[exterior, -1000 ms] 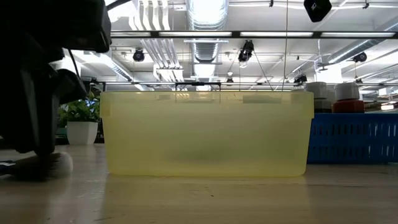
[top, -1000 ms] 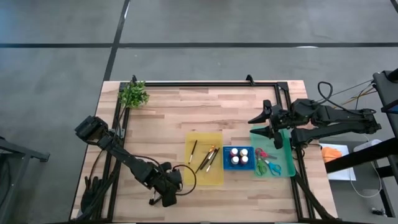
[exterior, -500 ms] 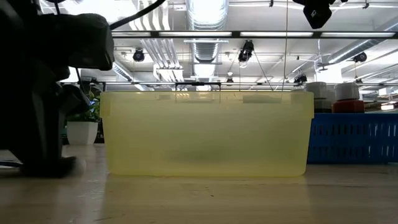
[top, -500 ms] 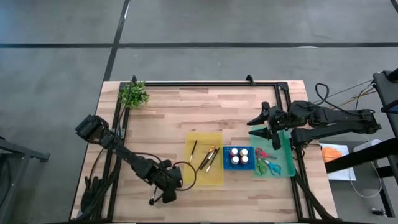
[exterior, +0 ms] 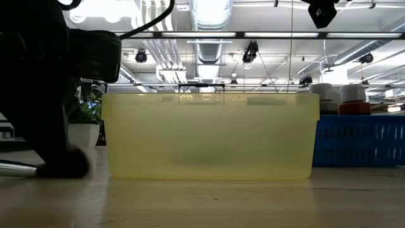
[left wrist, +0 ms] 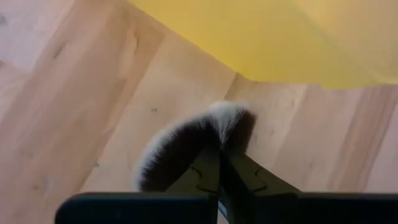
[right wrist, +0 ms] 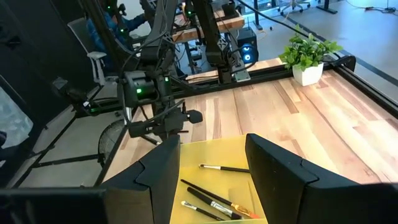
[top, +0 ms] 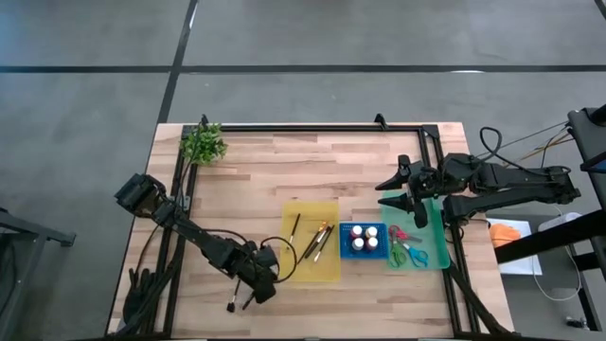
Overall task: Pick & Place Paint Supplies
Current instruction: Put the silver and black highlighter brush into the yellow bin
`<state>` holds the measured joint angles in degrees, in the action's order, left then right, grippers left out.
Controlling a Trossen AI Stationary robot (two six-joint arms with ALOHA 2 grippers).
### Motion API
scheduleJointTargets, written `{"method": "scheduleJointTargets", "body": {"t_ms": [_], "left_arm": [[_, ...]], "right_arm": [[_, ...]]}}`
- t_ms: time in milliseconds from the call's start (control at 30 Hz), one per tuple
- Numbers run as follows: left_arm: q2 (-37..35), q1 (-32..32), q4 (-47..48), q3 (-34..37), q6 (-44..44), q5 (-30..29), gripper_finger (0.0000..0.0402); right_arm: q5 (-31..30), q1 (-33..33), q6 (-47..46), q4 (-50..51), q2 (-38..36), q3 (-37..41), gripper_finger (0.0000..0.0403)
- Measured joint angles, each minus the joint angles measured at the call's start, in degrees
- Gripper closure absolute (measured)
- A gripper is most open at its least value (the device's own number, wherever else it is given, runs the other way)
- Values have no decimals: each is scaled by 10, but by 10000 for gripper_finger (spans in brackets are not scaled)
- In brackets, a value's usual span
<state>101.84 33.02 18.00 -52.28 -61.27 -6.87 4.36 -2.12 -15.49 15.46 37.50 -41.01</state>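
My left gripper is low over the table by the near left corner of the yellow tray and is shut on the black fan-shaped brush. The brush's dark, white-tipped bristles spread out just past the fingers. My right gripper hangs open above the table at the far left end of the green tray and touches nothing. Thin paintbrushes lie in the yellow tray, paint bottles stand in the blue tray, and scissors lie in the green tray. My left gripper pinches the fan brush between its two fingers just behind the bristles, and the fingers themselves hide the exact spot. The bristle head sits at table level. The pale handle trails low toward the table's near left, its end by the table.
A potted green plant stands at the far left corner. The three trays sit side by side in the near middle, and the yellow tray's wall rises right beside my left gripper. A black frame rail runs along the far edge.
My left gripper, now shut on the fan brush, has moved a little toward the right, closer to the yellow tray. The brush's head went with it, while the handle's end stayed about where it was, so the brush has turned slightly.
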Motion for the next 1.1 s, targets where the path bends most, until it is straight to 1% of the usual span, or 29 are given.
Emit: {"method": "scheduleJointTargets", "body": {"t_ms": [200, 300, 400, 500, 567, 667, 700, 767, 867, 1100], "left_arm": [[-19, 20, 2, -15, -6, 13, 398], [-45, 30, 1, -22, -13, 12, 399], [-80, 37, 0, -21, -33, -3, 399], [-121, 38, -4, -23, -33, -12, 400], [-144, 37, -4, -26, -31, -34, 400], [-169, 31, -5, -40, -15, -102, 400], [-172, 23, -6, -44, -5, -121, 400], [-171, -4, -7, -53, 24, -134, 400], [-155, -59, -13, -62, 54, -138, 401], [-119, -173, -82, -83, 152, -135, 401]], "right_arm": [[2, 0, -7, 0, 0, 0, 222], [5, 0, -7, -3, 0, 0, 222], [6, 0, -7, -9, 0, 0, 222], [6, 0, -7, -9, 0, 0, 222], [6, 0, -7, -9, 0, 0, 222], [6, 0, -6, -9, 0, 0, 222], [6, 0, -6, -9, 0, 0, 222], [6, 0, -2, -9, 0, 0, 222], [6, 0, 0, -9, 0, 0, 222], [6, 0, -6, -9, 0, 0, 222]]}}
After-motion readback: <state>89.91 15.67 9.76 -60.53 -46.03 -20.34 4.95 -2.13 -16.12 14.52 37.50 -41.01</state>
